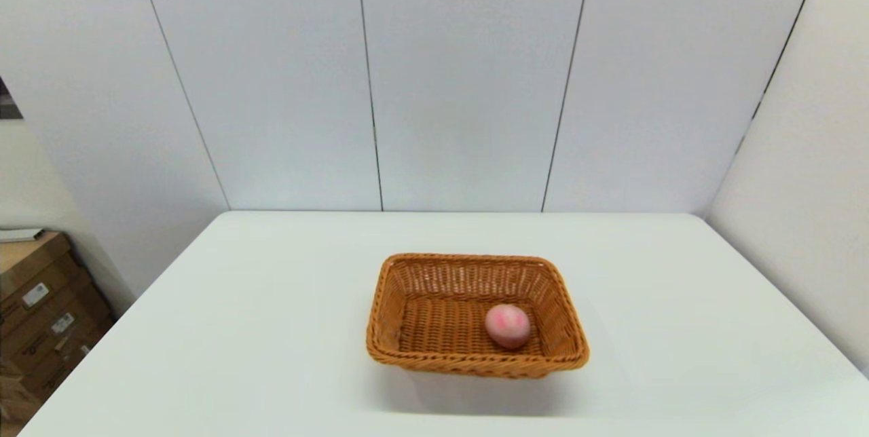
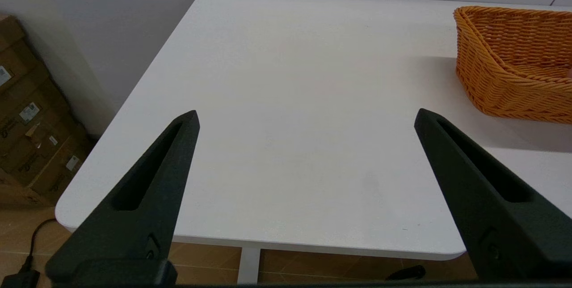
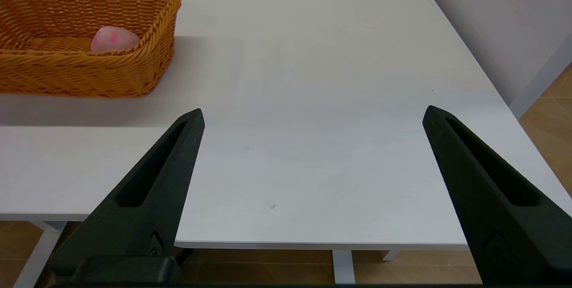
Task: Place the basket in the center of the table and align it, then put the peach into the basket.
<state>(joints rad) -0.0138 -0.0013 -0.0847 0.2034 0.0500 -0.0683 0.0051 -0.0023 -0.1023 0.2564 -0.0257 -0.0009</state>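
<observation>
The orange-brown wicker basket (image 1: pixel 475 315) stands near the middle of the white table (image 1: pixel 271 328), its long sides roughly parallel to the table's front edge. Inside it, toward its right near corner, lies the pale pink peach (image 1: pixel 507 326). The right wrist view shows the basket (image 3: pixel 85 33) with the peach (image 3: pixel 114 40) in it. One end of the basket (image 2: pixel 514 64) shows in the left wrist view. My left gripper (image 2: pixel 306 118) hangs open in front of the table's near left part. My right gripper (image 3: pixel 313 116) hangs open in front of the near right part. Neither arm shows in the head view.
Brown cardboard boxes (image 1: pixel 41 315) are stacked on the floor left of the table. White wall panels stand close behind the table and along its right side. The table's front edge (image 2: pixel 268 236) lies just beyond both grippers.
</observation>
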